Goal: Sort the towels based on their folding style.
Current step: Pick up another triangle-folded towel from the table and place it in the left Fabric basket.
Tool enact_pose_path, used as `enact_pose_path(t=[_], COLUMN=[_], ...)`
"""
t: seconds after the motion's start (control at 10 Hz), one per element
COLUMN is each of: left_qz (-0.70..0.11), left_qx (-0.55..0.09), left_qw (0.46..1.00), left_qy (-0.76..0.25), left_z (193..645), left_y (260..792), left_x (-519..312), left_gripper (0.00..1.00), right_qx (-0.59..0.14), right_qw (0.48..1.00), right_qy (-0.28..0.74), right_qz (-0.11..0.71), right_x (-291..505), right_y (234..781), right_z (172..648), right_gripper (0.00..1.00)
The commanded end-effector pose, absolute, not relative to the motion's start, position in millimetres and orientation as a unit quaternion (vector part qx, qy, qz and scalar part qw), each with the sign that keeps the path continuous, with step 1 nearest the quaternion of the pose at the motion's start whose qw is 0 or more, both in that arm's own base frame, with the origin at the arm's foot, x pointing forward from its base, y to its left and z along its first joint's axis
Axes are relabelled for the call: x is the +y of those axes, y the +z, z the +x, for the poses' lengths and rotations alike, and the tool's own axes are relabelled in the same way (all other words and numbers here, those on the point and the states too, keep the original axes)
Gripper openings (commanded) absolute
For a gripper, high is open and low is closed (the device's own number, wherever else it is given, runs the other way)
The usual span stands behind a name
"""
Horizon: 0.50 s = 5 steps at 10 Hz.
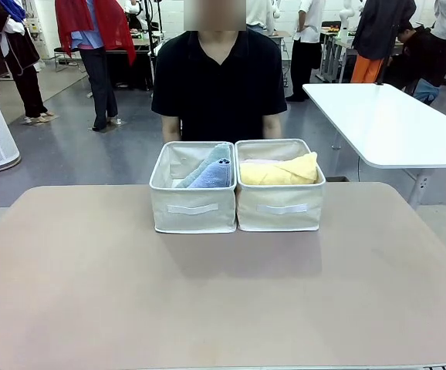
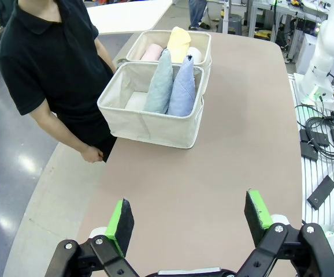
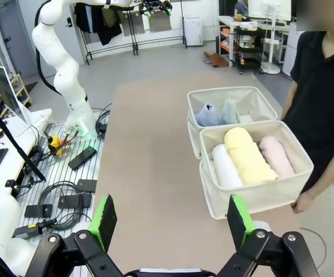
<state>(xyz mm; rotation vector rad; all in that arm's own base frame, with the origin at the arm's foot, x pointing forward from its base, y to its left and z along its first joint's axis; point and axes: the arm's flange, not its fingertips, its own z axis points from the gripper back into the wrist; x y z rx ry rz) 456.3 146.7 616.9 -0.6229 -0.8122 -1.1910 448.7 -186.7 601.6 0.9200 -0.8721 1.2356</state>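
My left fingers [image 2: 189, 224] are spread wide with nothing between them, hanging over bare table [image 2: 236, 144] well short of the baskets. Out in the middle, the left basket [image 1: 193, 208] has the two cone-folded towels standing side by side — the grey-blue one [image 1: 201, 167] and the light blue one [image 1: 214, 176]. The right basket [image 1: 278, 206] touches it and holds the rolled ones: white towel [image 3: 227, 167], yellow towel [image 3: 249, 156] and pink towel [image 3: 275, 156] lying next to each other. A person [image 1: 219, 85] stands just behind both baskets. My right fingers [image 3: 174, 219] — also wide apart and holding nothing — hover above the table near the rolled-towel basket.
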Motion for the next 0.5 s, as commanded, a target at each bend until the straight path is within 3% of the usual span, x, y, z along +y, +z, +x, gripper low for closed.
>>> enact_pose_path(t=[0.0,0.4], left_qz=[-0.274,-0.274], left_qx=[-0.362,-0.362], left_qw=[0.713,0.713], left_qy=[-0.534,-0.534], left_z=[455.1,455.1], left_y=[617.3,617.3], left_x=[146.2,146.2], left_gripper=[1.0,1.0], right_qx=[-0.383,-0.383], right_qw=[0.626,0.626], right_qy=[0.544,0.544], right_qz=[0.407,0.407], right_x=[-186.4,-186.4], right_y=[599.2,599.2], right_z=[447.2,447.2], right_gripper=[1.0,1.0])
